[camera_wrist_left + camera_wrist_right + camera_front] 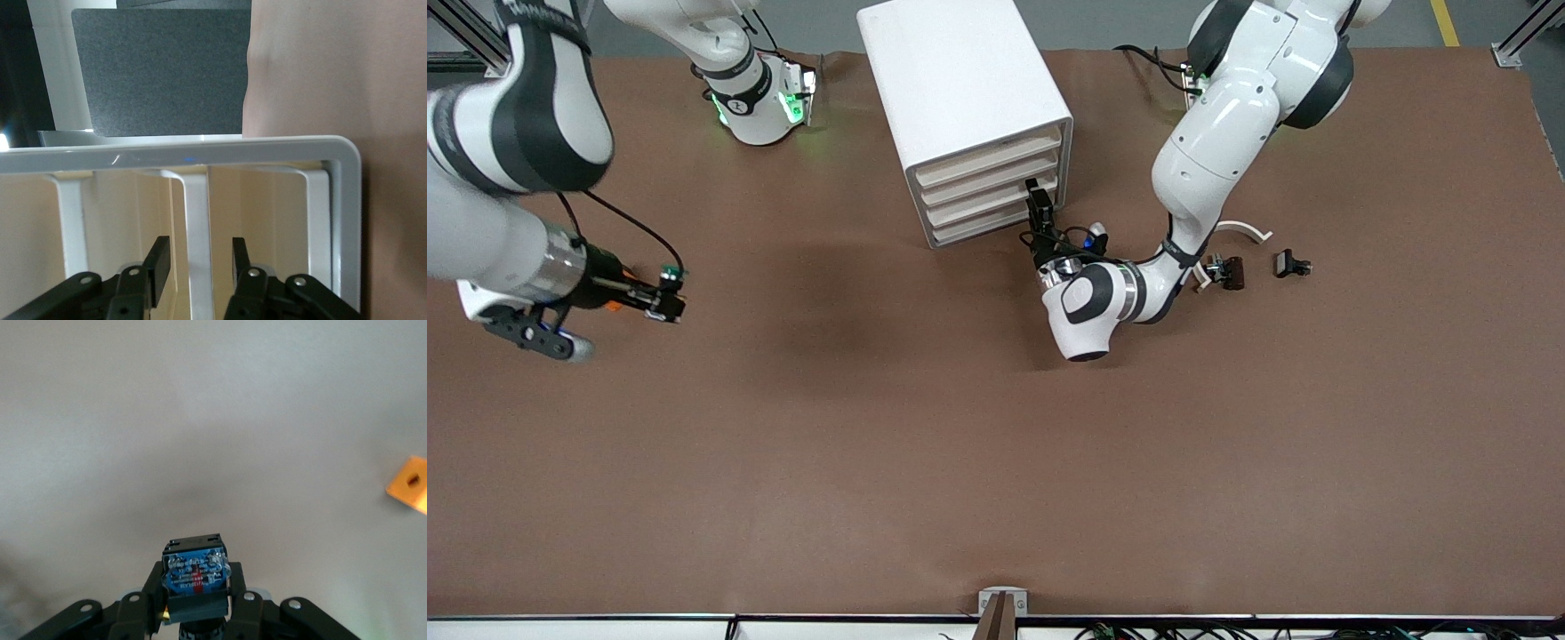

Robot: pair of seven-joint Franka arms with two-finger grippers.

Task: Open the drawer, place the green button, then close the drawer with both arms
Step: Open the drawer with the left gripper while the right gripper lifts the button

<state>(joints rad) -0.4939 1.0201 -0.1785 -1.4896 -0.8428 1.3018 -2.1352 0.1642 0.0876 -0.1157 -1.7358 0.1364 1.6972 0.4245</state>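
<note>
The white cabinet (969, 98) stands near the robots' bases with its four cream drawer fronts shut. My left gripper (1037, 200) is at the fronts of the lower drawers (983, 206), at the left arm's end of them. In the left wrist view it (199, 265) is open, with its fingers (158, 265) astride a white strip (198, 220) of the cabinet front and not touching it. My right gripper (669, 307) hangs over bare table toward the right arm's end. It (195, 587) is shut on the button (195, 570), whose blue base shows; its green cap shows at the fingertips in the front view.
The orange block with a hole (410, 483) lies on the brown table (925, 444) beside my right gripper. Two small black clip pieces (1227, 271) (1291, 264) and a white curved band (1245, 229) lie by my left arm's elbow.
</note>
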